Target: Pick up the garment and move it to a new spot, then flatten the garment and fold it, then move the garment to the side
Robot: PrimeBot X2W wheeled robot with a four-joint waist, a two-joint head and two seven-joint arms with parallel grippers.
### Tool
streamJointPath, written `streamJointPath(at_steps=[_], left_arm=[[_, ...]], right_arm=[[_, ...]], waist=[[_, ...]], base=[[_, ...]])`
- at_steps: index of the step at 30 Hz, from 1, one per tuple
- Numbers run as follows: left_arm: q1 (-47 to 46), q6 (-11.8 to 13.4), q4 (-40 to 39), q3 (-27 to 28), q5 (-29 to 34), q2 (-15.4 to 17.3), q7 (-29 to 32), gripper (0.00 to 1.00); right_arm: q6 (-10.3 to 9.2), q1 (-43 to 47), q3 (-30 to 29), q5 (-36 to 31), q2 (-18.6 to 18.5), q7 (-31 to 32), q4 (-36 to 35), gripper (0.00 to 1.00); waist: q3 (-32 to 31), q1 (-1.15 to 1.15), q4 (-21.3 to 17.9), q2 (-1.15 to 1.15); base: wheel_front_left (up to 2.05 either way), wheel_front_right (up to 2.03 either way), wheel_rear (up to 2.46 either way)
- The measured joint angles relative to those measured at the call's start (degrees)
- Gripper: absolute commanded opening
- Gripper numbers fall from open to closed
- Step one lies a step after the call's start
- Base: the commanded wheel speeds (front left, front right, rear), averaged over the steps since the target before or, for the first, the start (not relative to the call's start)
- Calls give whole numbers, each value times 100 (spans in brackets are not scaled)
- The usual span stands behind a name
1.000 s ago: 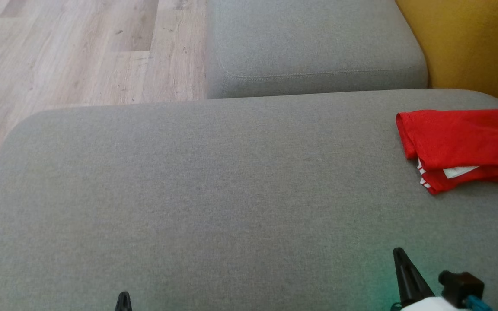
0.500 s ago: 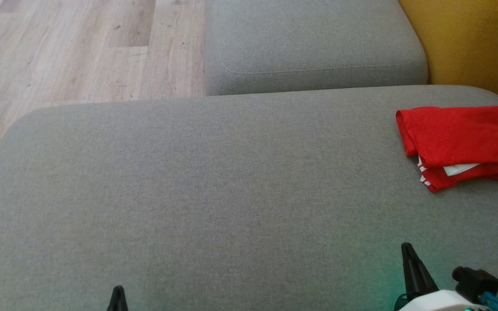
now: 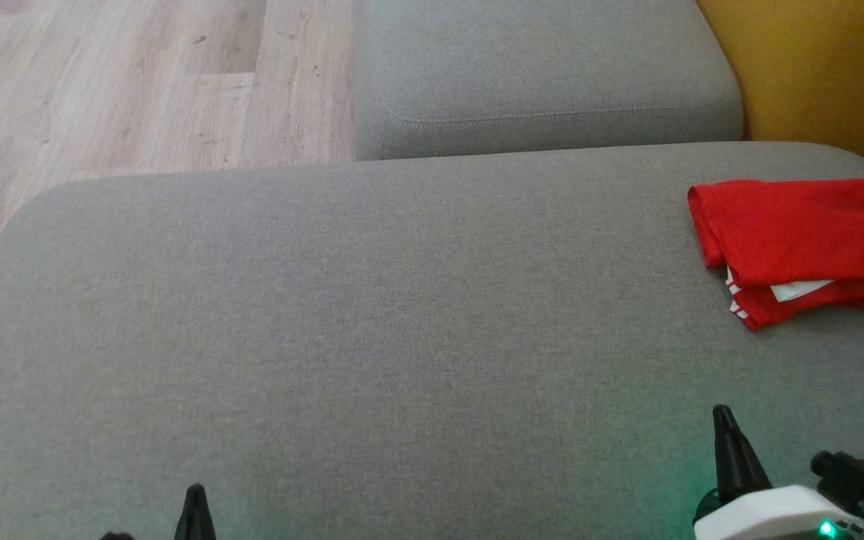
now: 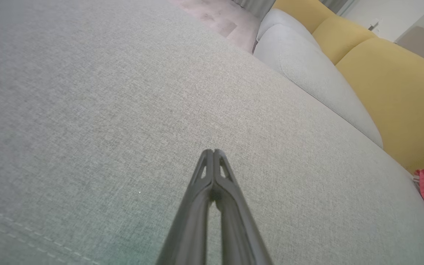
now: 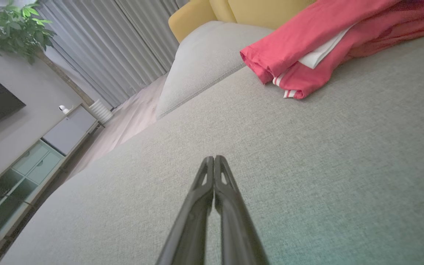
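The left gripper is showing at the lower left of the head view, with just its dark tip poking up from the bottom edge. The right gripper is standing at the lower right and reaching higher, its white wrist glowing with a green light. Both are pointing forward, pressing their fingers together tip to tip and gripping nothing.

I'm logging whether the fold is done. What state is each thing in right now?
garment: folded, lying on the right side of the grey cushion, unheld.
left tool: shut, empty.
right tool: shut, empty, apart from the garment.
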Motion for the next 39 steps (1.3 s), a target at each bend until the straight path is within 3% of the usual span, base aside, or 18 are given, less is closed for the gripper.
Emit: streamJointPath(at_steps=[39], left_arm=[[-494,-617,-12,862,-1817,-321,646,0]], right_arm=[[0,-353,-361,2549,0,527,-174,0]], waist=[[190,0,-34,0]], base=[[0,0,0]])
